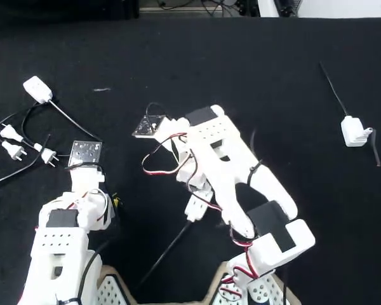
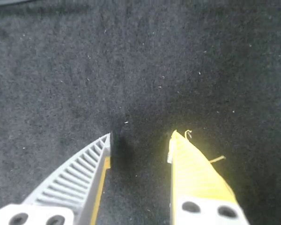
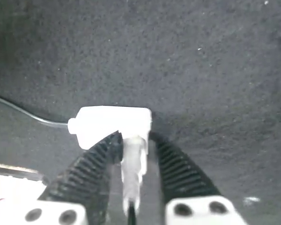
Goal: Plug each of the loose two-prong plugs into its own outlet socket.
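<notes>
**Q:** Why does the right gripper [image 3: 133, 140] sit where it does?

**A:** Its jaws pinch a white two-prong plug [image 3: 132, 161] by the body. The plug's front end is butted against a white socket block [image 3: 113, 123] that lies on the black worktop [image 3: 201, 56]. Gripping the body leaves the front end free, which is judged to suit a straight push into the socket. A thin cable [image 3: 28, 112] leaves the block sideways, away from the jaws.

**Q:** And the left gripper [image 2: 140, 138]?

**A:** Its jaws are spread over bare worktop with nothing between them. In the high view this arm stands just beside three loose plugs [image 1: 13, 150], so it is judged to be waiting for the next pick. A second socket block [image 1: 37, 89] lies near those plugs. A third socket block [image 1: 354, 131] lies well apart, at the far side.

**Q:** What cannot be made out?

**A:** The prongs are hidden where plug meets block, so it cannot be told whether the plug is fully seated. In the high view the right arm's wrist covers the plug. The loose plugs' cords run off the edge of the view, where further white pieces are cut off.
</notes>
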Tool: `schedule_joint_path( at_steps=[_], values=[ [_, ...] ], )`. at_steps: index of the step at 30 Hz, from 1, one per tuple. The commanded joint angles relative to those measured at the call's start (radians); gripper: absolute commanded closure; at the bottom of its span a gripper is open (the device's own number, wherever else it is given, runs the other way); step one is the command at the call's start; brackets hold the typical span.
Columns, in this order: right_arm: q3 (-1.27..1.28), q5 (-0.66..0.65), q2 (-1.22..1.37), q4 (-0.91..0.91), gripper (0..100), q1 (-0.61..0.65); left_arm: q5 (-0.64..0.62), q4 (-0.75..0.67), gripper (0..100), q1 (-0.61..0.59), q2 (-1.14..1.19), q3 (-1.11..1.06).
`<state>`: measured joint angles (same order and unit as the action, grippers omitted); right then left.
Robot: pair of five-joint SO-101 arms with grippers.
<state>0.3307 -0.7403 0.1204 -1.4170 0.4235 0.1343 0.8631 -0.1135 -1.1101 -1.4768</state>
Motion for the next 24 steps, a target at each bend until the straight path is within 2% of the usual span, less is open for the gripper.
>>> schedule_joint_path(
  at_steps=[1, 3, 12, 18, 24],
  values=[
    [-0.002, 0.003, -0.033, -0.023, 89.0, -0.026, 0.008, -0.014, 80, 0.01, -0.012, 0.004],
    [-0.002, 0.003, -0.036, -0.025, 91.7, -0.029, 0.008, -0.014, 80, 0.01, -0.012, 0.004],
    [0.062, 0.005, -0.225, 0.017, 91.5, -0.032, 0.008, -0.014, 80, 0.013, -0.012, 0.004],
    [0.097, -0.006, -0.317, -0.037, 81.1, -0.135, 0.008, -0.014, 80, 0.012, -0.012, 0.004],
    [0.249, -0.095, -0.323, -0.012, 85.0, -0.18, 0.008, -0.014, 80, 0.013, -0.012, 0.004]
  ],
)
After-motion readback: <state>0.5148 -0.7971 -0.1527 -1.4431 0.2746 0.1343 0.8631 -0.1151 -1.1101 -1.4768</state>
